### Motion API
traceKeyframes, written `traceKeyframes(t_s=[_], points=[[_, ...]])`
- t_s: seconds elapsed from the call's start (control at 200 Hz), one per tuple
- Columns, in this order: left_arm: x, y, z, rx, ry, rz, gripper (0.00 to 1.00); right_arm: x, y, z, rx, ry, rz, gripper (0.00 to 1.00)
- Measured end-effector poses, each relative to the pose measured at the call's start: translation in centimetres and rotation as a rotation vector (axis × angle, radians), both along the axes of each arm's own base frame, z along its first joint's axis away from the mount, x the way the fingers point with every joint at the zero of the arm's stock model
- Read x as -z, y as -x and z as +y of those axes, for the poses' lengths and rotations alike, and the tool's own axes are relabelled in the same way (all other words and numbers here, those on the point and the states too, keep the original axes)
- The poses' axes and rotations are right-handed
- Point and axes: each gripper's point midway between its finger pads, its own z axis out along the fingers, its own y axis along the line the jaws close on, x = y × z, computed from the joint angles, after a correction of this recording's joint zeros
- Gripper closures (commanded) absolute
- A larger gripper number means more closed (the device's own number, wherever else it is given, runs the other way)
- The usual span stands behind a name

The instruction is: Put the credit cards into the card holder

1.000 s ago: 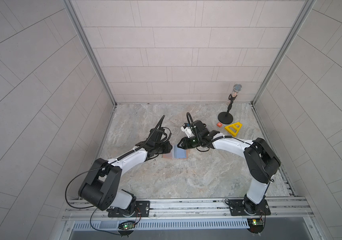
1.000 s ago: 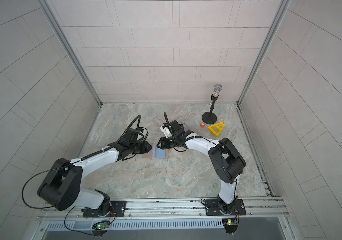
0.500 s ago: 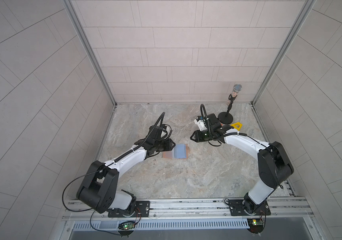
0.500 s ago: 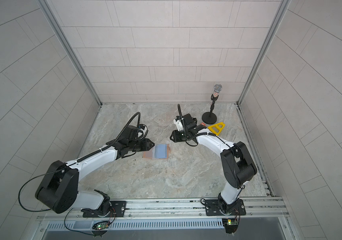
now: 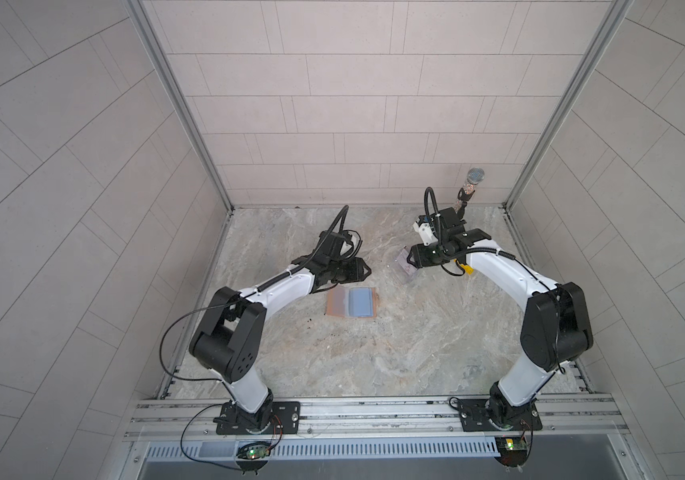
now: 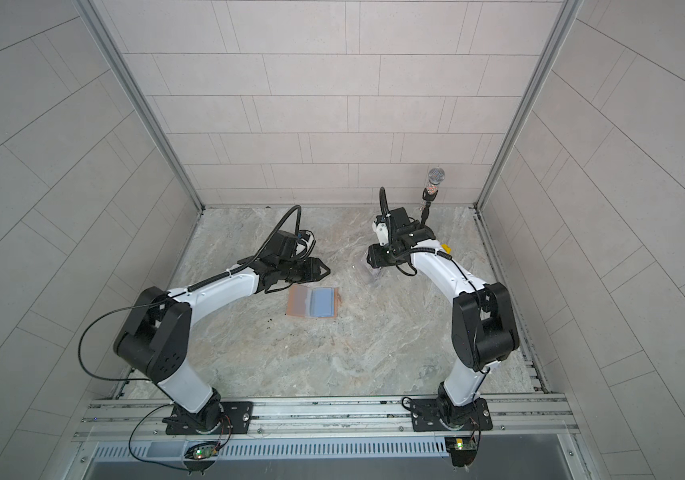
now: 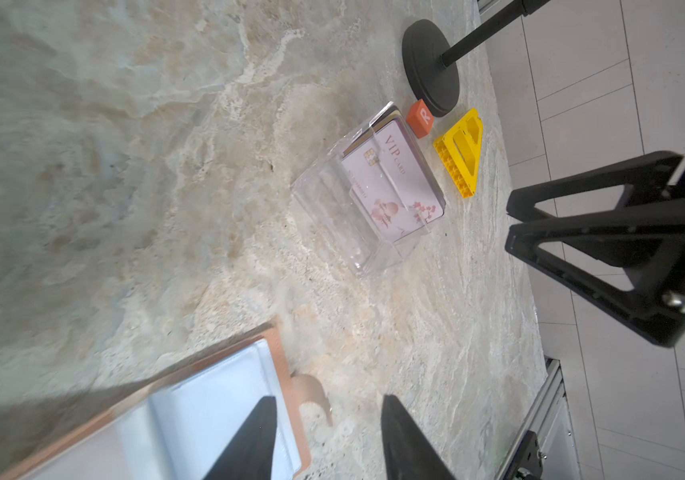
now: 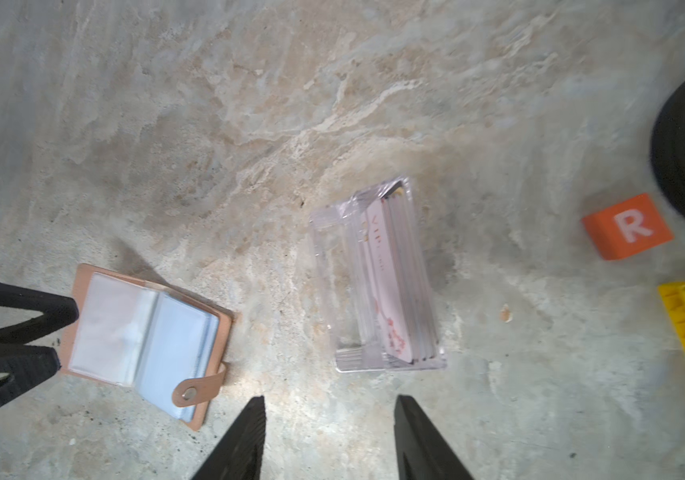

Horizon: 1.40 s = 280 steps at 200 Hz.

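Tan-pink card holder [image 8: 203, 386], pale pink blossom-printed credit card [image 7: 390, 183], orange block [image 8: 627, 226], yellow wedge [image 7: 450, 162], marbled beige table [image 5: 332, 365]

Glossy plastic box [image 8: 332, 291], matt leather card holder [image 8: 145, 332]

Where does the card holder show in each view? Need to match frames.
In a top view: card holder, open, mid-table, between the arms.
In a top view: card holder, same spot.
Left wrist: partly in frame, cut off at the edge.
Right wrist: whole, open, snap tab showing.
Shared landmark: clear box, in all four views.
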Motion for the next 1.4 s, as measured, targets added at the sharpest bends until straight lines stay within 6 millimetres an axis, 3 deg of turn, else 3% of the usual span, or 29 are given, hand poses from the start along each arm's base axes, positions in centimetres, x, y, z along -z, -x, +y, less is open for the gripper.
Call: traceKeyframes(t_s=[0.39,0.661,0.956,1.171,1.401], points=[[2.4,-5.0,-5.5,-0.028,-0.016,0.050,0.37,2.8,-2.6,-1.6,-0.061,0.078,0.074,0.38],[4.0,-6.6,-6.2,-0.056,-0.054,0.082,0.33,4.1,-4.4,-2.8,-0.078,0.033,0.121,0.37],[6.4,-8.2,-7.5,-0.048,-0.062,0.116,0.32,5.3,-4.8,-1.9,-0.112,-0.003,0.163,0.38],[7.8,-8.2,-8.6,-0.009,-0.037,0.155,0.32,6.2,-4.0,-1.0,-0.150,-0.051,0.204,0.40],[7.0,-8.1,-9.2,0.019,-0.010,0.159,0.32,8.0,-1.6,-0.5,-0.170,-0.099,0.277,0.43]])
